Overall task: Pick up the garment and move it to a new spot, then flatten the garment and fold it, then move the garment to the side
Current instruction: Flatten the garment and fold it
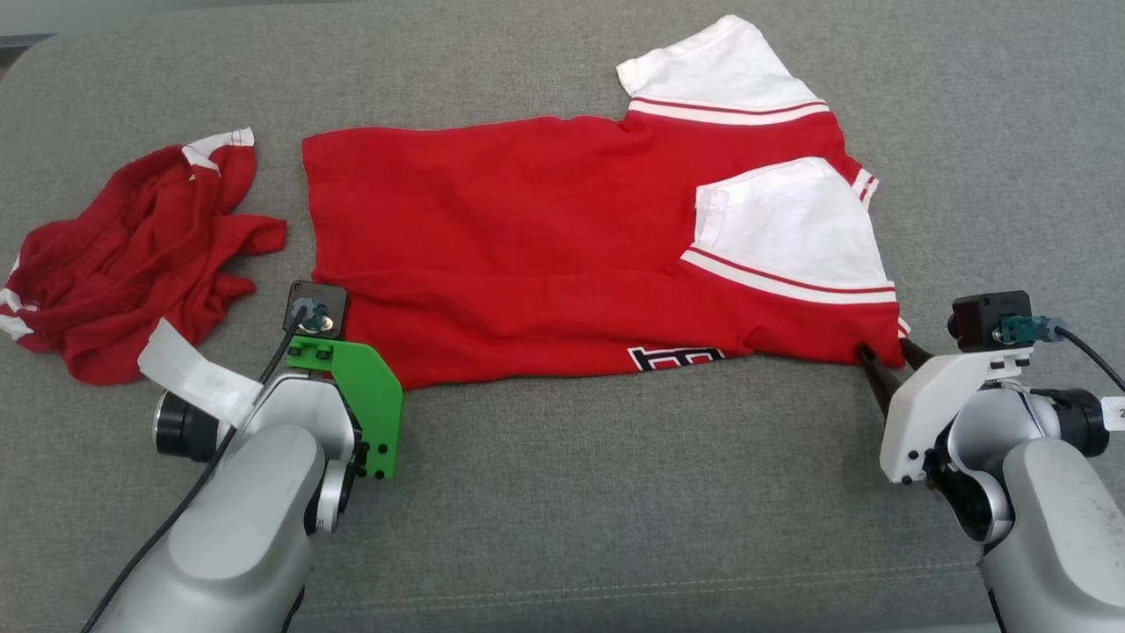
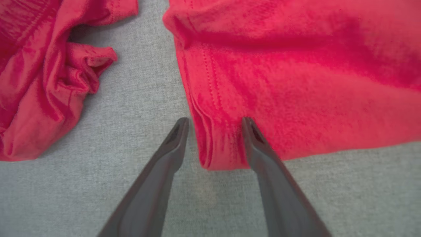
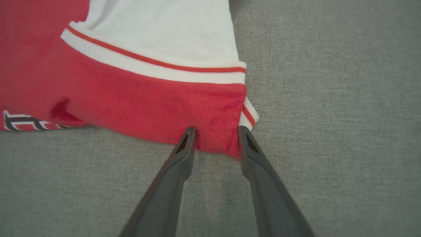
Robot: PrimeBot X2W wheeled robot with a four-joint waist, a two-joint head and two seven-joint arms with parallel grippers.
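Fold step, likely. Red shirt (image 1: pixel 527 237) lies flat beside crumpled garment (image 1: pixel 132 255). Left gripper (image 2: pixel 214 121) straddles the corner nearest it, right gripper (image 3: pixel 216 129) the one nearest it; jaws apart, nothing pinched. Next: pinch, lift evenly.

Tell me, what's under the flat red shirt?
Grey upholstery runs out from under the shirt on every side. A black-and-white print peeks from its near edge; the rest is covered.

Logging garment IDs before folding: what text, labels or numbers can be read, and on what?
Shirt print: black-and-white block letters, half folded under, unreadable.
Right arm tag: perhaps "2", cut off by the frame.
Left arm tape: blank.
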